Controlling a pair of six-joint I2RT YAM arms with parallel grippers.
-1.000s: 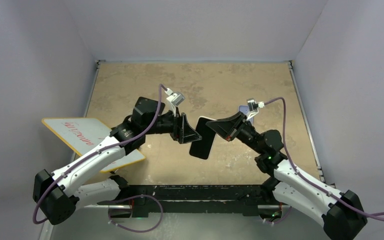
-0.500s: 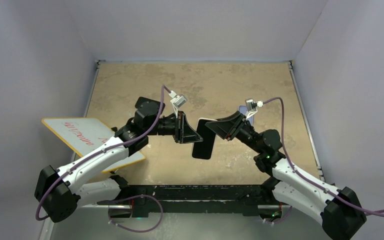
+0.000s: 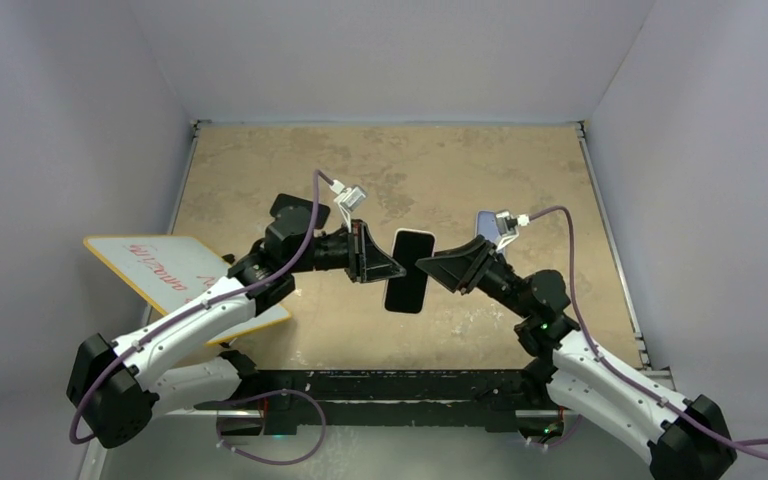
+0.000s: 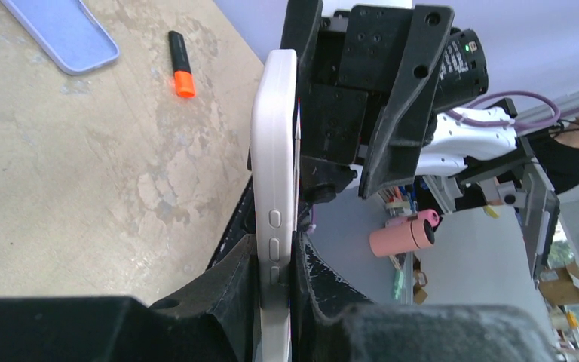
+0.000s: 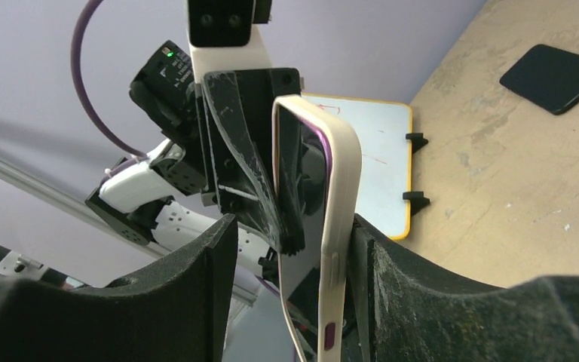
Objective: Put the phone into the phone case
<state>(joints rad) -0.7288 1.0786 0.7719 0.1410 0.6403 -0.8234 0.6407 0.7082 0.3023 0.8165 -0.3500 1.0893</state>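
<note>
A mottled tan table (image 3: 290,160) is enclosed by plain pale walls. Above its middle, clear of the surface, the phone (image 3: 408,272) is held with its long axis running far to near and its dark face turned to the overhead view. A cream case (image 5: 343,196) is seen wrapped round its edge, so the seating is judged largely done. The phone is pinched across its faces, at its left long edge, by the left gripper (image 3: 390,270). The right gripper (image 3: 432,270) is set just at the opposite edge, its jaws parted and straddling that edge without pinching. A lilac slab (image 4: 60,34) and an orange marker (image 4: 181,64) are left on the table. Red writing on the whiteboard (image 3: 160,265) cannot be read, and no brand is seen.
</note>
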